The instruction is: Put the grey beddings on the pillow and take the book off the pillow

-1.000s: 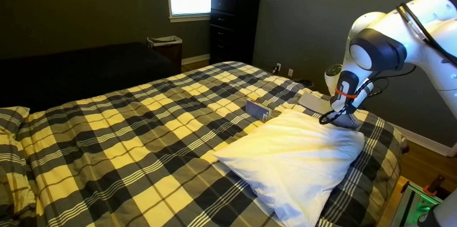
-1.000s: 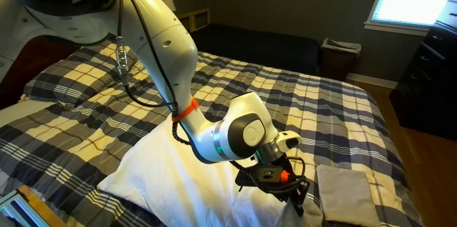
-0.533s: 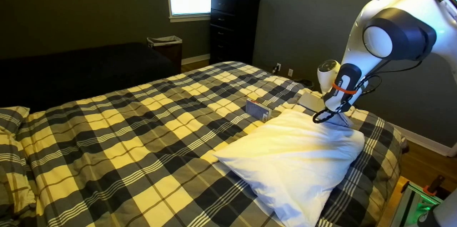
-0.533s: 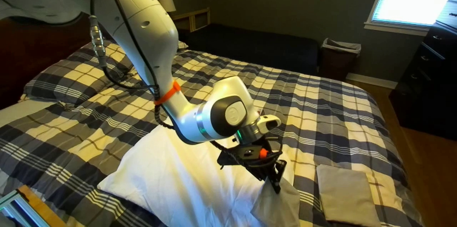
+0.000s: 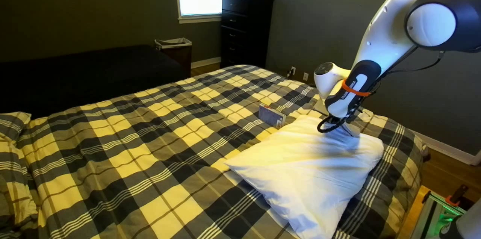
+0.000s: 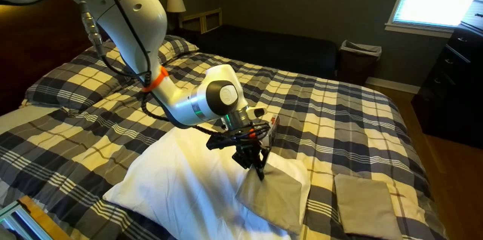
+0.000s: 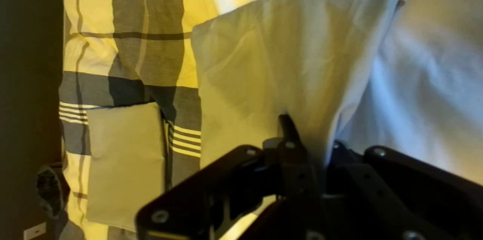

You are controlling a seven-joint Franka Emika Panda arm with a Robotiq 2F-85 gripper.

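Grey cloth point(image 6: 278, 196), edge clenched in jaws, hangs over the pillow point(image 6: 181, 179), open room alongside.

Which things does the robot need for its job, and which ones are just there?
For the job:
gripper, shut on a grey cloth
white pillow, under that cloth
book, standing beside the pillow
other grey cloth, perhaps

Just there:
plaid pillows
lamp
basket
dresser
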